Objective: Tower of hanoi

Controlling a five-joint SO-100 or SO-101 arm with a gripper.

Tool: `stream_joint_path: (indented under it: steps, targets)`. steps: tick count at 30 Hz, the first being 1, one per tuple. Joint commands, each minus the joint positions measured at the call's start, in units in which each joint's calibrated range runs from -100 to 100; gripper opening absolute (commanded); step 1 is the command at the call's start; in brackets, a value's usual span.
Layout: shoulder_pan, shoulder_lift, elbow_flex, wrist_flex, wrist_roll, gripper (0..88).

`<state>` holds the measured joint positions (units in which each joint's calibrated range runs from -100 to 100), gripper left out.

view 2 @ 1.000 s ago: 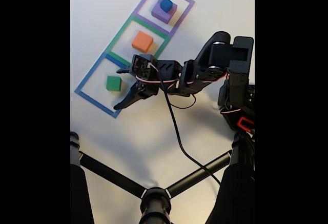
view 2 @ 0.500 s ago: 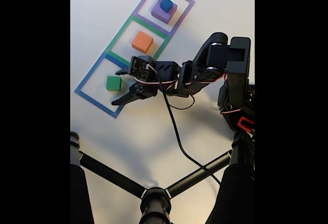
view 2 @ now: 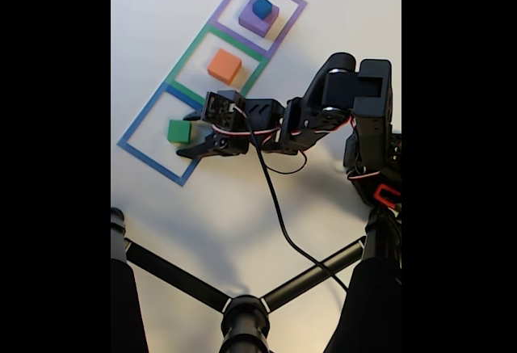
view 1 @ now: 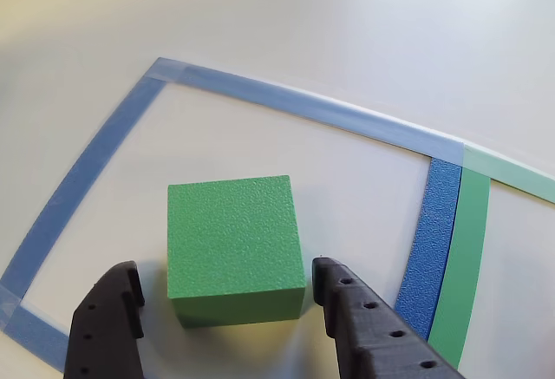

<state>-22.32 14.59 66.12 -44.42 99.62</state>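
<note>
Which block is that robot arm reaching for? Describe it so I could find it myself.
On the white table three taped squares lie in a row; look in the blue tape square, at the end nearest the tripod. The green cube sits there alone, between the open end effector fingers. It is the only green block; the others are orange, purple and blue.

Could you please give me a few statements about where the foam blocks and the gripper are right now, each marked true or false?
1. The green foam cube sits inside the blue tape square. True.
2. The gripper is clamped shut on the green foam cube. False: its fingers are open on either side of the cube, with gaps visible in the other view.
3. The small blue foam cube rests on the purple foam slab. True.
4. The orange foam block lies in the purple tape square. False: it is inside the green tape square.
5. The green cube is stacked on the orange block. False: it stands alone on the white table.
</note>
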Motion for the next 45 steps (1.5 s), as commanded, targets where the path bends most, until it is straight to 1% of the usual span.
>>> stream_joint_path:
  steps: [1,14,24,32,35,40,45]
  targets:
    - [-0.7,-1.1,-1.7,-1.0,0.4,18.6]
    - [-1.0,0.7,-4.6,-0.9,0.4,14.4]
    - [-1.2,0.6,-4.4,-0.9,0.4,7.4]
    - [-1.5,-0.6,-4.4,0.1,0.4,6.8]
    - [-1.7,-3.6,-4.4,3.9,0.4,6.9]
    - [-2.3,-11.7,-4.1,13.2,0.4,7.0]
    - [-2.3,-20.8,-6.9,26.9,0.4,7.1]
